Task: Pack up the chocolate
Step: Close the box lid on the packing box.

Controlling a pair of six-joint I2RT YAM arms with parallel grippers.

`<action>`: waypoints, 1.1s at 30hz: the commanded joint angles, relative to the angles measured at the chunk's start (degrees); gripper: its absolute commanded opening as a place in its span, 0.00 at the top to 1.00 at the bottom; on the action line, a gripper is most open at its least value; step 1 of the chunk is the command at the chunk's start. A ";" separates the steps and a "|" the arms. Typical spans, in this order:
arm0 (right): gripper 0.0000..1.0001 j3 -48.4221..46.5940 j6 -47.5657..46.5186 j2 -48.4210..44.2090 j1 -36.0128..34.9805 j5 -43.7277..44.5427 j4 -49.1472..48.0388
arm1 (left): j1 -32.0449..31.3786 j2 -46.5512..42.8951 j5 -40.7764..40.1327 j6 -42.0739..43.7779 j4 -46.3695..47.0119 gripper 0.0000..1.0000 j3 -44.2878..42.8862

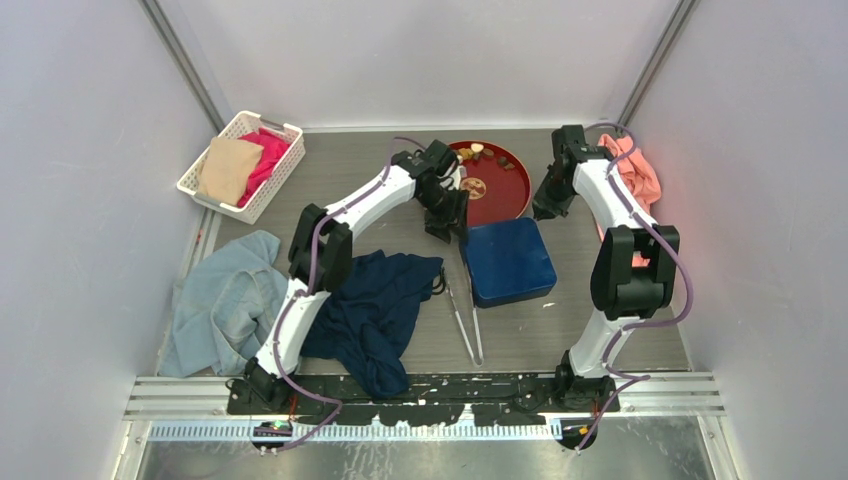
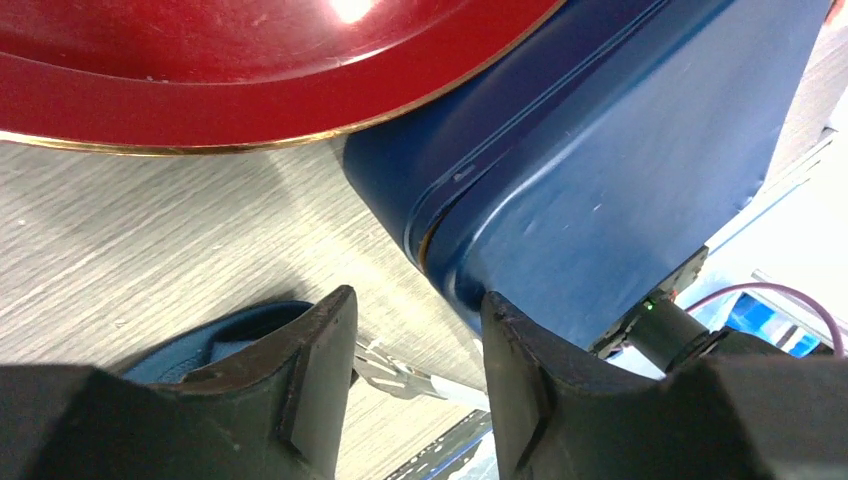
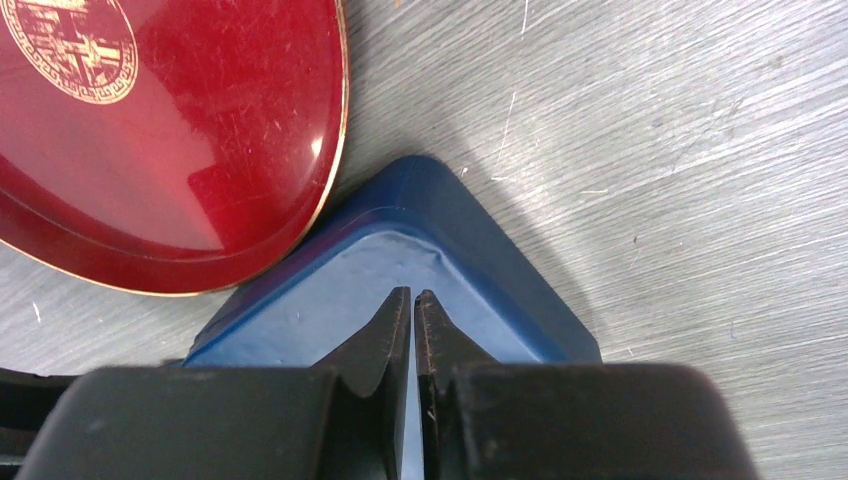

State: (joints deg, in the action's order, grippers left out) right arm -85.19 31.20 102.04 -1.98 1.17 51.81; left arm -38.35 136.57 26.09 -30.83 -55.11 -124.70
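With the chocolate (image 1: 476, 152) lying at twelve o'clock on the red tray (image 1: 505, 190), the lidded navy box (image 1: 508, 262) is flanked by the half-open, empty left gripper (image 2: 420, 310) and the shut, empty right gripper (image 3: 413, 300); lid-lifting is judged next.

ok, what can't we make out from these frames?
- Inside of the navy box: top view, its shut lid covers it.
- Chocolate count and colours: top view, too small, left arm overlaps the red tray; both wrist views cut them off.
- Whether the right tool touches the box: right wrist view, its fingers hide the contact.
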 commanded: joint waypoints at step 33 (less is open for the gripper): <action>0.94 -4.13 0.28 -2.74 -0.32 0.40 -3.17 | -7.71 -2.19 -20.97 10.40 3.12 1.00 -12.15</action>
State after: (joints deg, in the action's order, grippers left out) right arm -88.53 31.20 102.13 -1.74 1.65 50.35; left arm -45.80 133.32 11.66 -23.03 -53.34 -135.57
